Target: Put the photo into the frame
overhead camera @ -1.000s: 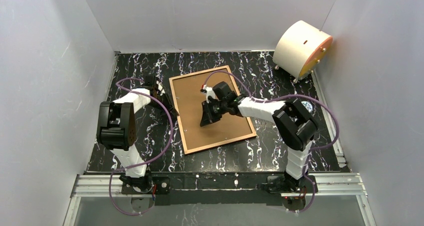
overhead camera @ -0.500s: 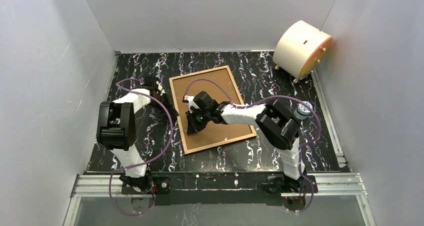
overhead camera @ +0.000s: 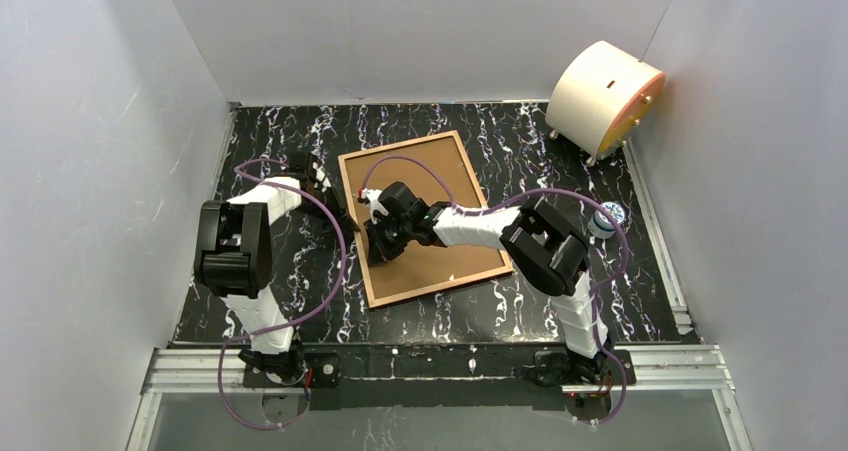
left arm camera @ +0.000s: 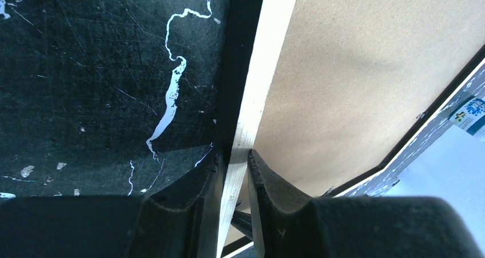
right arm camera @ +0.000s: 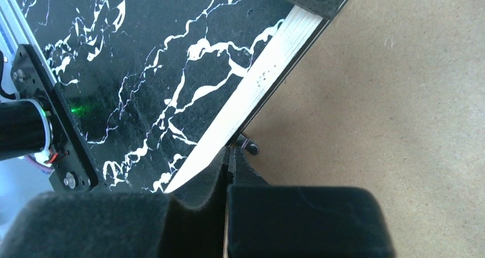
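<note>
The frame (overhead camera: 442, 287) lies flat on the black marble table with a brown backing board (overhead camera: 440, 181) filling it. The photo is not in view. My left gripper (overhead camera: 335, 203) is shut on the frame's left rail; in the left wrist view its jaws (left arm camera: 233, 155) pinch the light wood edge (left arm camera: 263, 69). My right gripper (overhead camera: 378, 246) is shut and rests low over the board just inside the same rail. In the right wrist view its closed tips (right arm camera: 229, 155) sit right by a small black clip (right arm camera: 247, 145), between the wood edge (right arm camera: 257, 83) and the board (right arm camera: 389, 98).
A cream drum-shaped object (overhead camera: 603, 99) stands at the back right corner. A small white and blue container (overhead camera: 605, 218) sits by the right table edge. Grey walls close in on three sides. A metal rail (overhead camera: 440, 366) runs along the near edge.
My right gripper has moved left across the backing board, from its middle to the frame's left rail. The left gripper and the frame have not moved.
</note>
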`<state>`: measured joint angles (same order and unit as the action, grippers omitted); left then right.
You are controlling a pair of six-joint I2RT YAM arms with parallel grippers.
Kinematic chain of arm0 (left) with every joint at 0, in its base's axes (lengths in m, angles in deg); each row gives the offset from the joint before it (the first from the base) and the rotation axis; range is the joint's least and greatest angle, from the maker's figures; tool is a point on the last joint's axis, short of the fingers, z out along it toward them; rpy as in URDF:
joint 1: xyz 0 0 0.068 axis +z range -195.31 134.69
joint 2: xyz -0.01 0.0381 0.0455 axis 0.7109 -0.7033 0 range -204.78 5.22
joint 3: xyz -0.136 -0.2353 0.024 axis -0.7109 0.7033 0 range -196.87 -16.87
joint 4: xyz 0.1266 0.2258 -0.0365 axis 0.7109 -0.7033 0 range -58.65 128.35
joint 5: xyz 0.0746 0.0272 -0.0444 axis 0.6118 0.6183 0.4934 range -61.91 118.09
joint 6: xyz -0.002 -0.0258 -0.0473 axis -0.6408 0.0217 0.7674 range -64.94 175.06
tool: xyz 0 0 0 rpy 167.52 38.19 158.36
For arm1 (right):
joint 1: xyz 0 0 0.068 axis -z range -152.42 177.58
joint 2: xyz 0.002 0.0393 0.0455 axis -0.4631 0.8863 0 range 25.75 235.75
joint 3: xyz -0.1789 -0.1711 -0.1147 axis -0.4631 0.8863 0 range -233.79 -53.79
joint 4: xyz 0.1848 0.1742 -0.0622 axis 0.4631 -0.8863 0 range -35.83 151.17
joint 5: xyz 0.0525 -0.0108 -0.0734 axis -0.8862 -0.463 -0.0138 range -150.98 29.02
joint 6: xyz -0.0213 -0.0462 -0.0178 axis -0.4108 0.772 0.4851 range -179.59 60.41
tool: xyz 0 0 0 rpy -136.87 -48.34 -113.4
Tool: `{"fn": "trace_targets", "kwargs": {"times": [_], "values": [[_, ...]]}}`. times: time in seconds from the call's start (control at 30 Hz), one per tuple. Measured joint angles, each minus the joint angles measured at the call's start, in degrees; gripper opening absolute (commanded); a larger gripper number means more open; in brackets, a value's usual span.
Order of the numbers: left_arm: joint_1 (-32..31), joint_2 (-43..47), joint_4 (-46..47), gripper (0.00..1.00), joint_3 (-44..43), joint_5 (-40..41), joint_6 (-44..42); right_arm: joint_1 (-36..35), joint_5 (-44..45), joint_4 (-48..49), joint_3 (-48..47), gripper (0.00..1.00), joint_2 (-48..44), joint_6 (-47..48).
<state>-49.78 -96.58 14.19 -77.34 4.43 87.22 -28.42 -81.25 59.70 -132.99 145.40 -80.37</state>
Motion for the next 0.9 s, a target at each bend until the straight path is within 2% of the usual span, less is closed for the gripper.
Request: {"fn": "trace_targets", "kwargs": {"times": [0.4,0.5,0.7,0.9], "values": [[0.0,0.0,0.1,0.18,0.1,0.0,0.0,-0.2,1.6,-0.1,-1.0,0.07,0.7,-0.9],[0.0,0.0,0.1,0.18,0.1,0.0,0.0,-0.2,1.7,0.0,-1.0,0.11,0.7,-1.3],[0.0,0.0,0.1,0.18,0.1,0.0,0.0,-0.2,2.4,1.2,-0.6,0.26,0.2,-2.0],[0.1,0.0,0.1,0.17,0.1,-0.2,0.1,0.4,5.5,6.3,5.1,0.34,-3.7,-5.6]]}}
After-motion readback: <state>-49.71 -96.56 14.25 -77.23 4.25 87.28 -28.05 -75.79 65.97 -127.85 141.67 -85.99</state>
